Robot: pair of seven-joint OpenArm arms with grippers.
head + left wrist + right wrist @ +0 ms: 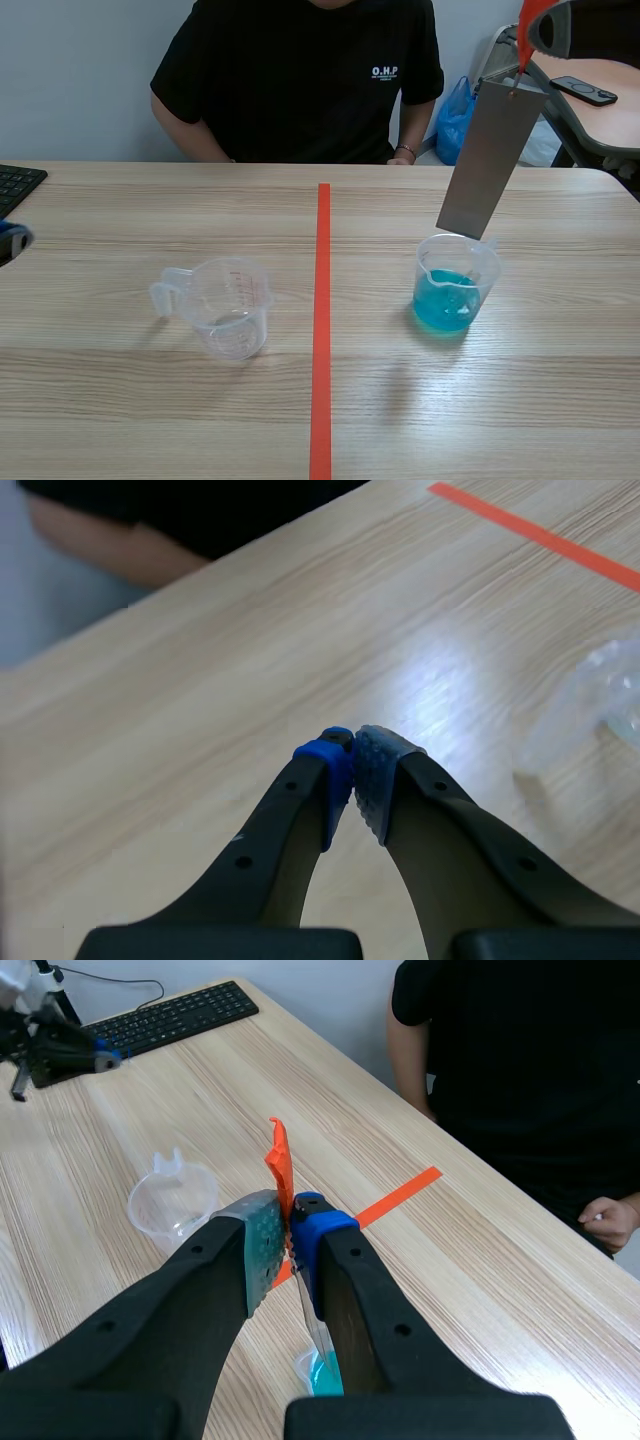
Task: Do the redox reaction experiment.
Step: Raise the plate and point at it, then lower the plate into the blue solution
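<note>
Above blue-liquid cup (455,300), right hand (290,1218) grasping metal strip (490,160); left hand (352,752) clenched empty.

A person in a black T-shirt (300,90) sits across the light wooden bench (150,420). A black keyboard (18,186) lies at its left edge, and a blue plastic bag (455,118) is beyond it.

Table (150,420): bright, even light from above.
Cups — empty cup (228,310), blue-liquid cup (452,290): faint, soft shadows at the base.
Metal plate (490,160): dull, even sheen.
Wood ahead of left gripper (353,748): white glare patch.
</note>
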